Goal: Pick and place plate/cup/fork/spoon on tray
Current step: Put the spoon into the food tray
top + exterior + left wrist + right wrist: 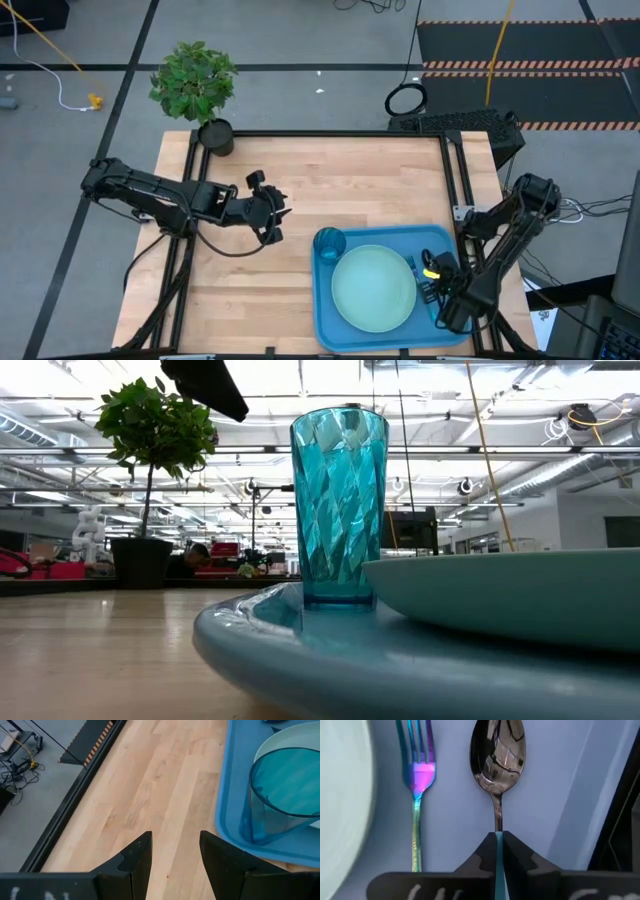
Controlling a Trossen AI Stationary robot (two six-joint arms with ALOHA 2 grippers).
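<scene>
The blue tray [325, 320] lies at the table's near right. On it rest the mint-green plate [372, 288] and, at its far left corner, the teal cup [329, 243], upright. Between the plate and the tray's right rim lie the fork [417, 775] and the spoon [497, 755], side by side. My right gripper [498, 836] is over the tray's right side [434, 280], shut on the spoon's handle. My left gripper [276, 212] is open and empty above the bare table, left of the cup [285, 790]. My right gripper pinches the spoon's thin light blue handle [498, 826] between its two fingers, a little behind the dark bowl. The fingers lie along the handle. The bowl [497, 755] points away from the gripper over the tray floor; whether it rests there, I cannot tell.
A potted plant [195, 85] in a black pot stands at the table's far left corner. Bare wood [340, 180] lies between the plant and the tray. In the low view the cup [340, 500] and plate [520, 595] stand on the tray [400, 670].
</scene>
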